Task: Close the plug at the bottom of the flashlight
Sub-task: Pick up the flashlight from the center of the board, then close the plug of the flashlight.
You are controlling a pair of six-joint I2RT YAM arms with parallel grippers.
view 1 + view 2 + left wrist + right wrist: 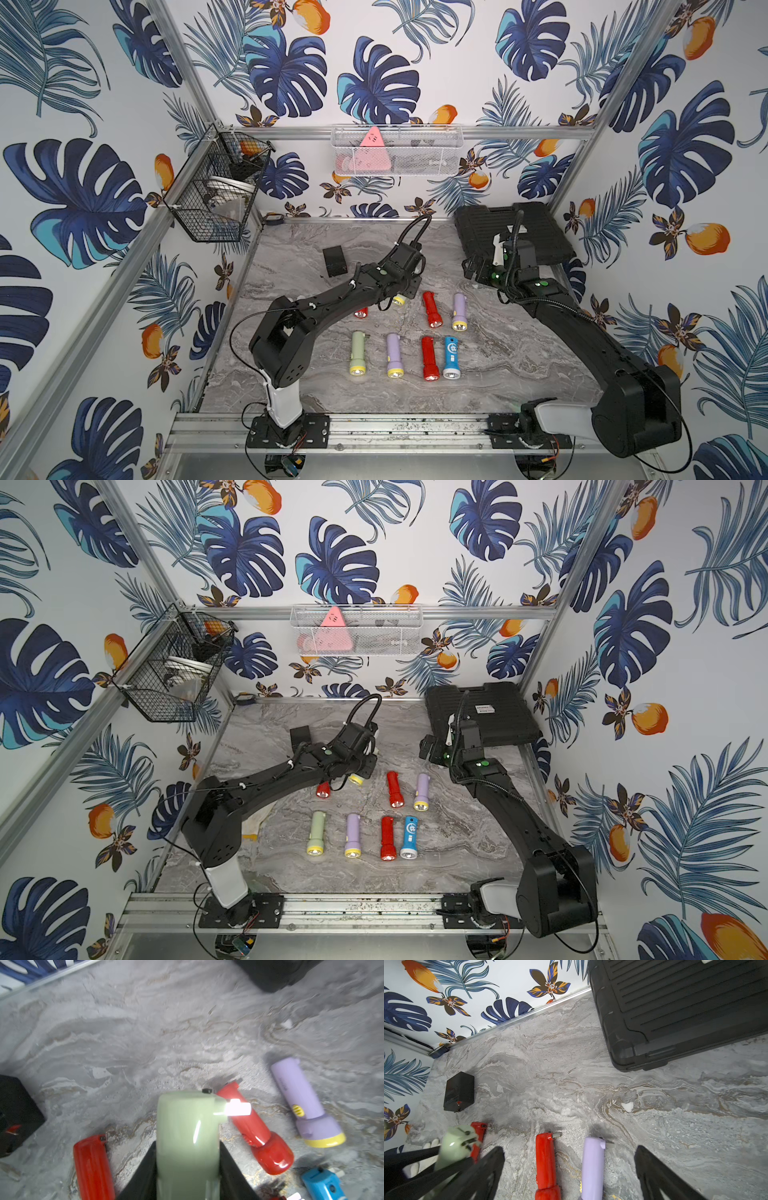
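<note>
Two fingers of our left gripper (188, 1142) clamp the pale green flashlight (187, 1122) by its body, over the back row on the marble table (498, 353); we see its plug (236, 1108) sticking out sideways at the tail end. Our right gripper (569, 1151) hangs spread wide and empty near the black case (515, 232), above a red flashlight (545, 1163) and a purple flashlight (592, 1163)
</note>
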